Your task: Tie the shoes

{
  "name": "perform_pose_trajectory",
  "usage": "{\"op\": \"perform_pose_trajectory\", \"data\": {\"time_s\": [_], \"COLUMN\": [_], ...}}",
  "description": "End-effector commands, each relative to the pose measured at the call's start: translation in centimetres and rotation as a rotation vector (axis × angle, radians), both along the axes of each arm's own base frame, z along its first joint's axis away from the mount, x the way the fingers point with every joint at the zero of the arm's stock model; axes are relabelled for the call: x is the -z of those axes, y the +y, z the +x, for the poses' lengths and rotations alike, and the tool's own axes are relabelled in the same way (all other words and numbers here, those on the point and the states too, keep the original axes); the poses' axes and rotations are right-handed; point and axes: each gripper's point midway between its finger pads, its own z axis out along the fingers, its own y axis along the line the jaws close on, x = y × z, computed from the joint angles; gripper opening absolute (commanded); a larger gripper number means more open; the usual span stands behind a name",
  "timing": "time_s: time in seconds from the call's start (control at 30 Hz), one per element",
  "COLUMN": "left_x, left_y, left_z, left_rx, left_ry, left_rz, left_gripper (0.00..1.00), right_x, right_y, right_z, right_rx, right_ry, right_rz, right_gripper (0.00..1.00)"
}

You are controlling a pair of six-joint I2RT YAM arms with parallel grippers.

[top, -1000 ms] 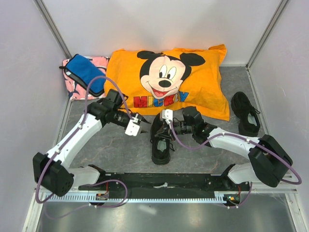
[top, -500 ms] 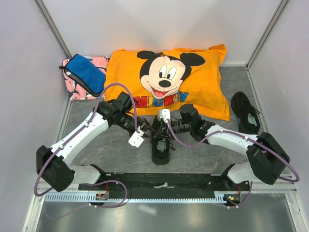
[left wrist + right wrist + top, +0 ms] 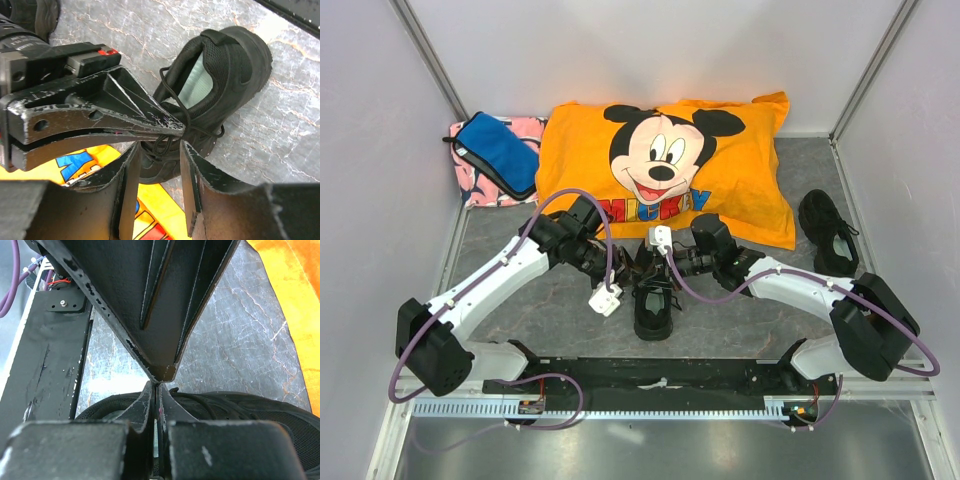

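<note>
Grey surface [image 3: 550, 300]: right claw [image 3: 181, 132] clamped tight on shoe [image 3: 235, 60] lace [image 3: 162, 75], left claw [image 3: 159, 150] half-open around it; a tug could slip the lace free.

shoes [image 3: 654, 312] black | pillow [image 3: 750, 190] orange, Mickey print | table [image 3: 560, 325] grey marbled | pouch [image 3: 498, 152] blue | cloth [image 3: 468, 188] pink patterned

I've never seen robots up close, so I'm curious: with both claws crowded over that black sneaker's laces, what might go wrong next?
1. The open left gripper and the shut right gripper sit nearly tip to tip over the black low-top sneaker; they might bump.
2. The thin black lace could slip free before the left jaws close.
3. Nothing pins the sneaker to the grey marbled table; a tug may drag it.
</note>
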Motion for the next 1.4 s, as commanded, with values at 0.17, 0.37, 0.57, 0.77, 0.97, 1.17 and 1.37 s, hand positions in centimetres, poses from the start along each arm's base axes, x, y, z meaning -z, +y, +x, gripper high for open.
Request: {"op": "perform_pose_trajectory", "data": {"time_s": [0.17,0.37,0.57,0.77,0.97,1.17,1.37], "left_x": [0.1,0.1,0.3,0.5,0.4,-0.5,-0.6], "left_y": [-0.6,-0.7,-0.7,-0.4,-0.7,-1.2,-1.3], "left_z": [0.7,0.9,0.9,0.6,1.2,2.9,3.3], "left_rx": [0.052,0.048,0.049,0.05,-0.006,-0.116,-0.158], "left_ry": [-0.088,-0.087,-0.085,-0.077,-0.07,-0.023,0.029], "left_rz": [-0.011,-0.01,-0.008,-0.001,-0.028,-0.072,-0.095], "left_gripper": [0.32,0.23,0.15,0.07,0.02,0.02,0.01], "right_x": [-1.8,-1.8,-1.8,-1.8,-2.0,-2.9,-4.9], "right_y": [0.8,0.8,0.8,0.7,0.5,-0.1,-2.0], "right_z": [0.0,0.0,0.0,0.0,0.6,2.4,4.4], "right_rx": [-0.053,-0.054,-0.055,-0.05,-0.032,0.034,0.123], "right_ry": [-0.047,-0.045,-0.045,-0.047,-0.047,-0.044,-0.049], "right_rz": [0.046,0.044,0.044,0.043,0.045,0.051,0.074], "right_gripper": [0.0,0.0,0.0,0.0,0.0,0.15,0.44]}}
